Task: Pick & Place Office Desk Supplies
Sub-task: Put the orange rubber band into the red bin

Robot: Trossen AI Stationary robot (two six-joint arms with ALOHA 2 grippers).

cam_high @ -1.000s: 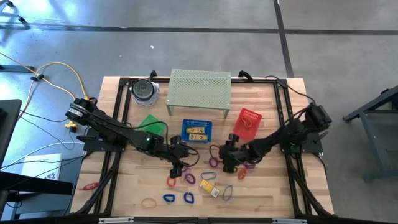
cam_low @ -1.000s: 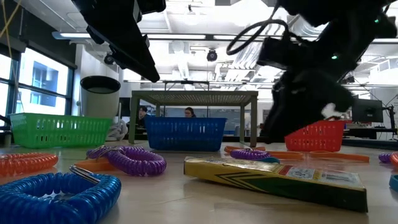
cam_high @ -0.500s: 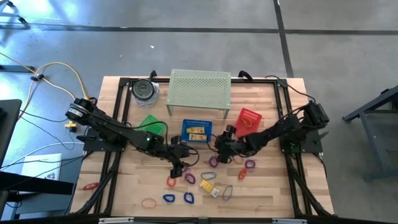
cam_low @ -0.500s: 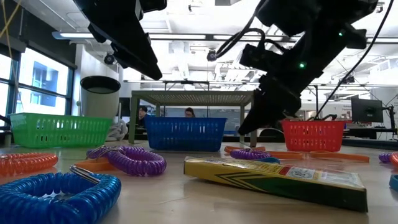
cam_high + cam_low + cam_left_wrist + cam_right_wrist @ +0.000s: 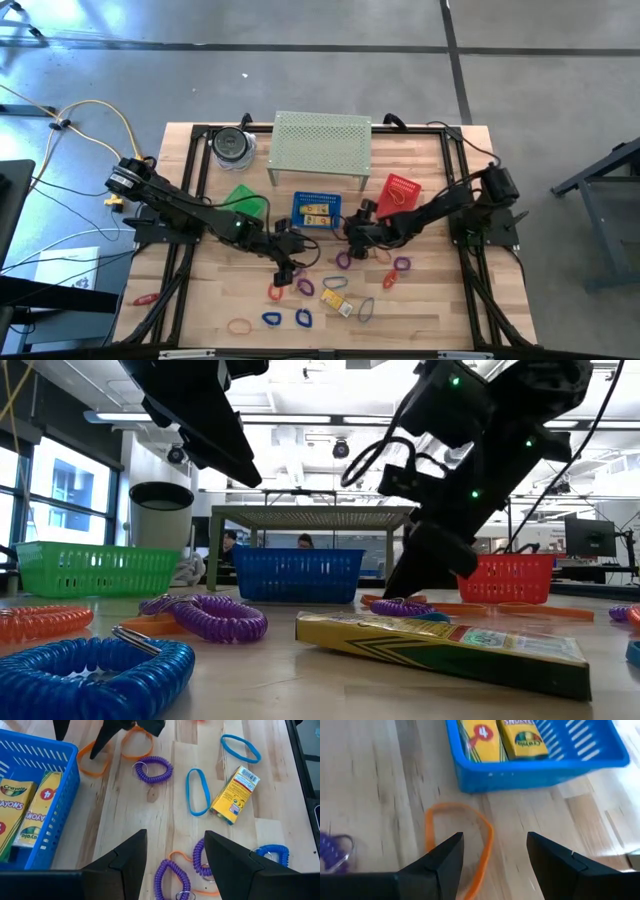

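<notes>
Loose supplies lie on the wooden table: purple coil loops (image 5: 153, 770), a blue band (image 5: 198, 791), orange bands (image 5: 95, 759) and a yellow crayon box (image 5: 235, 795). A blue basket (image 5: 317, 209) at mid-table holds crayon boxes (image 5: 520, 737). My right gripper (image 5: 493, 840) (image 5: 351, 234) hangs open, low over an orange band (image 5: 462, 845) lying flat just in front of the basket. One finger stands on each side of the band. My left gripper (image 5: 175, 835) (image 5: 288, 262) waits open, higher up, above a purple coil (image 5: 172, 880).
A green basket (image 5: 246, 201) and a red basket (image 5: 401, 191) flank the blue one. A perforated metal shelf (image 5: 321, 146) and a round container (image 5: 232, 145) stand at the far side. More coils and bands (image 5: 290, 318) lie near the front edge.
My right gripper has moved toward the table's left and far side, sinking a little and tipping further down. It has come over the orange band beside the blue basket, with its fingers still open. The supplies lie where they were.
</notes>
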